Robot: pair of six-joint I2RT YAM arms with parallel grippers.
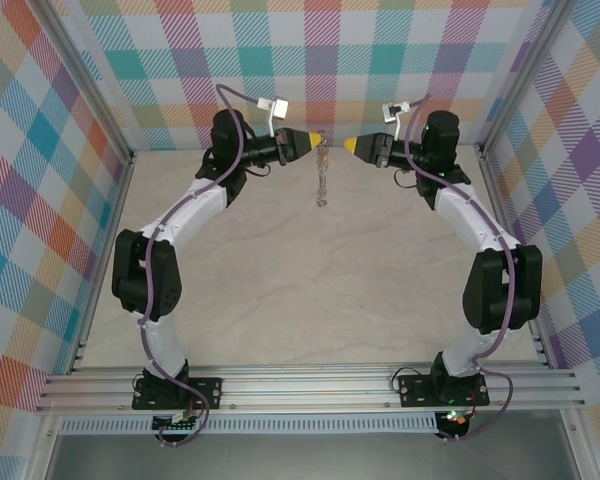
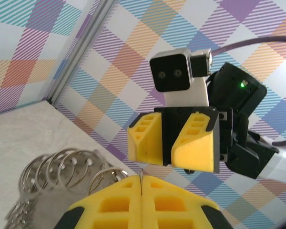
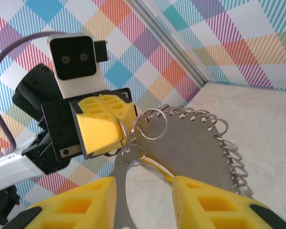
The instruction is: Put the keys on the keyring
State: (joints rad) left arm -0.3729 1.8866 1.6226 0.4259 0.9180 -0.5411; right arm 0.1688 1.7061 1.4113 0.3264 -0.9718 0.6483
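Note:
The keyring [image 3: 195, 148] [image 1: 323, 175] is a thin grey metal plate fringed with small silvery loops [image 2: 62, 167]. It hangs in the air between both arms. My left gripper [image 2: 142, 180] is shut on its thin edge, also seen from the other side [image 3: 119, 136] and from above [image 1: 313, 140]. A key with a yellow head [image 3: 157, 169] dangles edge-on from a small loop [image 3: 132, 155] on the ring. My right gripper [image 3: 144, 183] stands open, one finger on each side of the plate's lower arm, and the key's end lies by its right-hand finger [image 3: 195, 200]. It faces the left gripper [image 2: 170, 162], close by [image 1: 350, 146].
Both grippers meet high at the back of the pale table [image 1: 310, 290], near the plaid rear wall [image 1: 320, 60]. Aluminium frame posts [image 1: 500, 150] stand at the back corners. Plaid side walls close in the left and right.

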